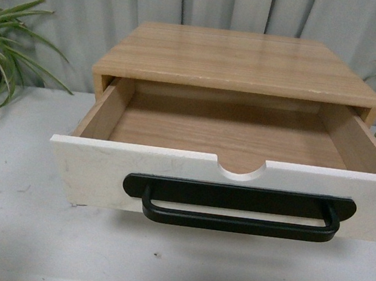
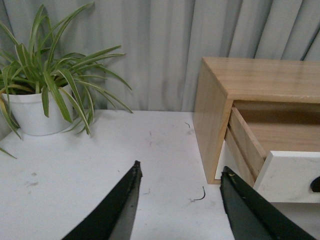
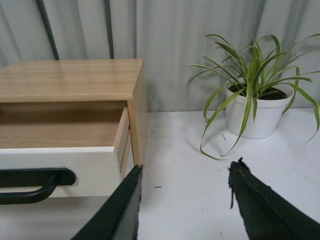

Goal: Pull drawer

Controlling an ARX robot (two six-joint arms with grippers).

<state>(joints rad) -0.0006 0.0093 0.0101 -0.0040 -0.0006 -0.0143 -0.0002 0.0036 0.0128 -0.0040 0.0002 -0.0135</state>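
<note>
Grey curtain behind a white tabletop. Drawer sits mid-table, pulled well out of the wooden case toward the near edge, inside bare, so pull looks done. Left gripper & right gripper spread, empty, flanking the case, off the handle.

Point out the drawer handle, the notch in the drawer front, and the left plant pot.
Handle (image 1: 236, 222): front view, middle of the black bar.
Notch (image 1: 239, 170): front view, semicircular cut in the drawer's top edge.
Pot (image 2: 30, 115): left wrist view, white side wall.
</note>
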